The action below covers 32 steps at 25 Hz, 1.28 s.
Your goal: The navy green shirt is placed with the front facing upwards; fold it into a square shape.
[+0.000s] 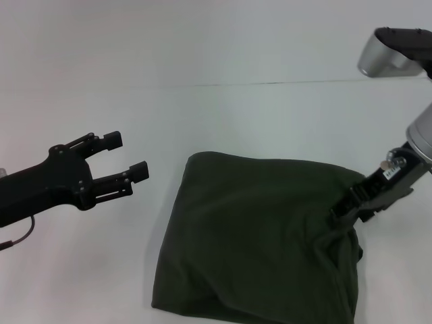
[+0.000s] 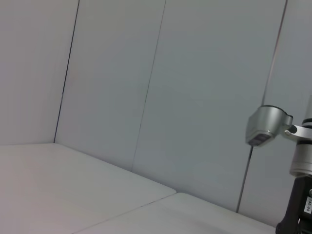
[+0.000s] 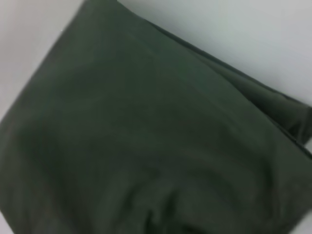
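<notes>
The navy green shirt (image 1: 256,243) lies folded into a rough square on the white table, plain dark fabric up, with its print and collar hidden. It fills the right wrist view (image 3: 146,136). My right gripper (image 1: 347,206) is at the shirt's far right corner, shut on the fabric, which rises toward it. My left gripper (image 1: 128,155) is open and empty, held above the table to the left of the shirt and apart from it.
The white table (image 1: 223,115) has a thin seam line running across it behind the shirt. A pale panelled wall (image 2: 195,73) stands behind the table. The right arm's silver joint (image 2: 298,147) shows in the left wrist view.
</notes>
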Each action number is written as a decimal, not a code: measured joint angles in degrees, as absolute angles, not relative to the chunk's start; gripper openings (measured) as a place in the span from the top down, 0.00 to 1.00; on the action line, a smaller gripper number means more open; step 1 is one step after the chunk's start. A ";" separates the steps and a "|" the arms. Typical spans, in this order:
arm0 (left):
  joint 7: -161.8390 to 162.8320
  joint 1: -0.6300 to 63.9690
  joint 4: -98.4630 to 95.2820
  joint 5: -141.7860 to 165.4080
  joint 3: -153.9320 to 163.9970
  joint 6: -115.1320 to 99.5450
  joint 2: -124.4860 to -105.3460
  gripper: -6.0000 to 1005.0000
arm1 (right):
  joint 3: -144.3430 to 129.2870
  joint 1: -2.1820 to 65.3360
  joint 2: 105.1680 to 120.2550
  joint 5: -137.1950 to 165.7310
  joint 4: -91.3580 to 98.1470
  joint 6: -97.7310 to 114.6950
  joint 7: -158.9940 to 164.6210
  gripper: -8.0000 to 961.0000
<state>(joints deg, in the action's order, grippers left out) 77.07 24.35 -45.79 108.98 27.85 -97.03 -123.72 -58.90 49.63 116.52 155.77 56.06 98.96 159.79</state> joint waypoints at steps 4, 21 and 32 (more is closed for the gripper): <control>77.07 24.41 -45.79 108.98 27.85 -97.02 -123.76 0.12 | -58.53 47.89 115.92 155.80 56.02 98.46 159.76 0.28; 94.81 25.18 -44.80 110.45 27.93 -102.28 -120.53 0.12 | -35.61 41.46 113.39 133.48 54.72 103.78 142.06 0.28; 116.22 30.13 -40.07 123.89 30.94 -101.77 -118.29 0.12 | -31.05 33.11 112.78 121.30 44.77 96.81 117.80 0.28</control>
<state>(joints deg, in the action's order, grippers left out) 116.22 30.13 -40.07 123.89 30.94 -101.77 -118.29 -31.05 33.11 112.78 121.30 44.77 96.81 117.80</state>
